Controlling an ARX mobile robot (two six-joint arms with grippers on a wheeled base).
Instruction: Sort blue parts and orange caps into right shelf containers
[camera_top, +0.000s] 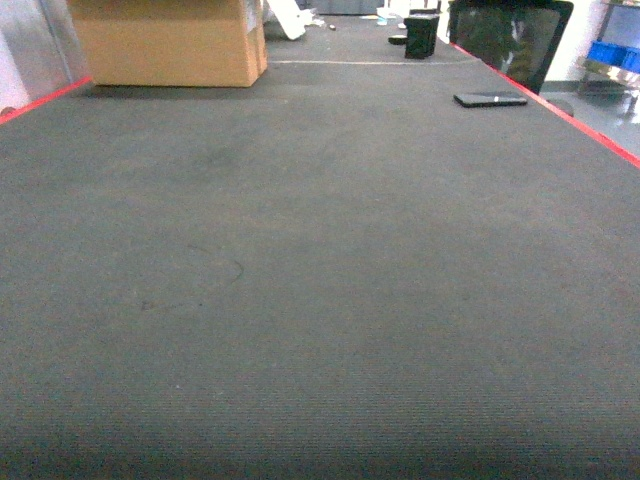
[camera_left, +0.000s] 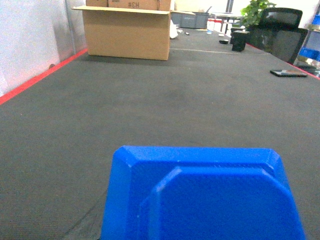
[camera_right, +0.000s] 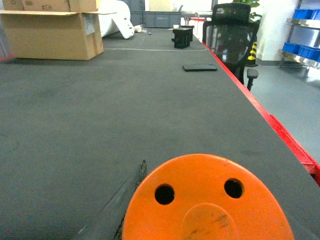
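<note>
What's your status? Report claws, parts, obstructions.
Claws unseen. Blue part at bottom of left wrist view, orange cap right. Phone, chair near right table edge.

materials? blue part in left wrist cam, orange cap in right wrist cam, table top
Blue part: looks like moulded plastic, smooth semi-gloss, crisp bevelled edges.
Orange cap: likely plastic, matte, two round holes, dark scuffs on its face.
Table top: dark grey ribbed mat, probably textile or rubber; fine parallel lines, no shine.

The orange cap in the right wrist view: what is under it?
The orange cap sits over the dark mat, which shows all around. What holds it cannot be seen; the cap covers that.
</note>
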